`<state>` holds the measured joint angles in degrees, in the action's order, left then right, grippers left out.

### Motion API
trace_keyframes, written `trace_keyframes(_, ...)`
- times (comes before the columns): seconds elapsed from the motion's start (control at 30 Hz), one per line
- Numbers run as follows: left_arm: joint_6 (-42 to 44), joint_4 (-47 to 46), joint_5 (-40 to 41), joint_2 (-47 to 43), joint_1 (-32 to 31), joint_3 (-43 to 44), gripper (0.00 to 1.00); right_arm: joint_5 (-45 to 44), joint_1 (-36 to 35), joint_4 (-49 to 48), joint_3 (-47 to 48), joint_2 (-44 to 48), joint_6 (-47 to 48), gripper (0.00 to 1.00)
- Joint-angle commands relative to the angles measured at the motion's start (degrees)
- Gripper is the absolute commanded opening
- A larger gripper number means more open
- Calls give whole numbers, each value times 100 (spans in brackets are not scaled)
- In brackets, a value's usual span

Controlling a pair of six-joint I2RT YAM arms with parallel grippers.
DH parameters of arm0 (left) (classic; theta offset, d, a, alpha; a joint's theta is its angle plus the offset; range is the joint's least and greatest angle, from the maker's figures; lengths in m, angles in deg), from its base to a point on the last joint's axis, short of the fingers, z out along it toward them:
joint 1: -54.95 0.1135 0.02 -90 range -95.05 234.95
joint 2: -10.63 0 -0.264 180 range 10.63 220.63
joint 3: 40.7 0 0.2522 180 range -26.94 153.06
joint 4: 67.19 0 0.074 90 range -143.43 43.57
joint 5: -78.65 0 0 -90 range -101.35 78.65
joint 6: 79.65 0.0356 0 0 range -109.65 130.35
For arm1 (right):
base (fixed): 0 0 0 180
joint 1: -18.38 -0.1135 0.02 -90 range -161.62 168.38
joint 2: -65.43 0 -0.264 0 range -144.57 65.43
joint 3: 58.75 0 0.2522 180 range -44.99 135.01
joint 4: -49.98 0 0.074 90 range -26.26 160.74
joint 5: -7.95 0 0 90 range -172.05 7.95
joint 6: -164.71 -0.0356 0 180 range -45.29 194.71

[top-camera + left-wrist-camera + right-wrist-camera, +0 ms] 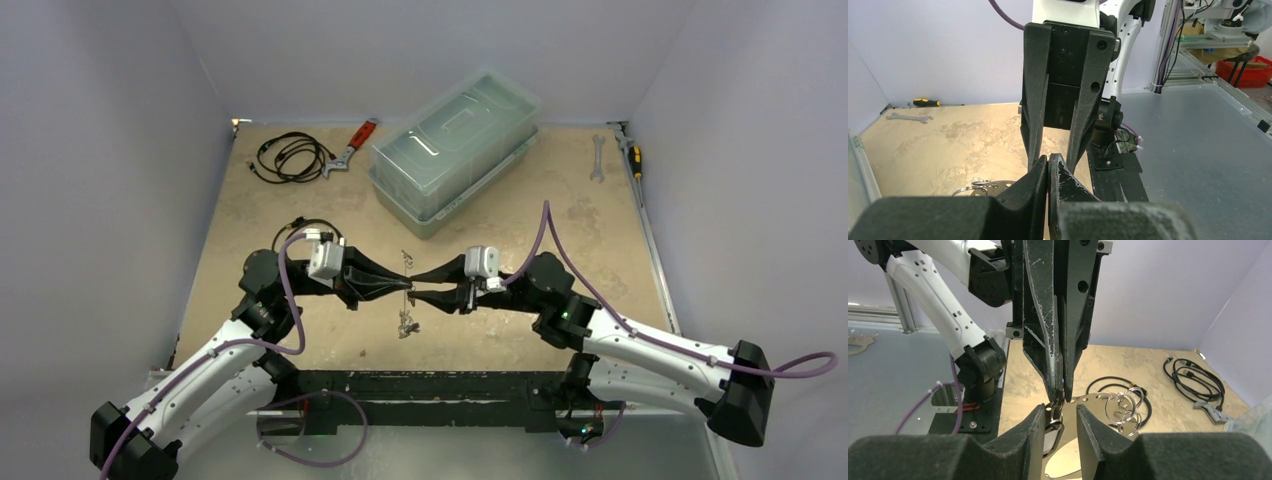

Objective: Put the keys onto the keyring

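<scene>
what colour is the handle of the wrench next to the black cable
Red wrench handle, clearest in the top external view.

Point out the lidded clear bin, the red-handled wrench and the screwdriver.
clear bin [456, 135]: top view, middle of its lid.
red-handled wrench [363, 132]: top view, on the red handle.
screwdriver [927, 102]: left wrist view, on its handle.

Plain walls boxing in a small work table

Pale lilac walls [110, 150] close off the back and both sides, bare and matte under soft, even light that throws only faint shadows. The table [560, 210] has a tan, mottled top, worn into paler patches. On the near side it gives way to a grey metal bench [1198, 150], and past that stand aluminium framing [1205, 62] and a red crate [1248, 72].
</scene>
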<state>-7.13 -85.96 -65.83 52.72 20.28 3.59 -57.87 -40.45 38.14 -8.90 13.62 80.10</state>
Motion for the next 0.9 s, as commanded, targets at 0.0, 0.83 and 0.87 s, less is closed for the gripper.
trace_keyframes(0.0, -85, -376, 7, -60, -28, 147, 0, 117, -2, -329, 116, -92, -74, 31)
trace_keyframes(0.83, -81, -361, 34, -60, -30, 152, 0, 185, -2, -410, 151, -205, -91, 11)
trace_keyframes(0.87, -76, -359, 40, -60, -30, 148, 0, 190, -2, -410, 162, -214, -91, 8)
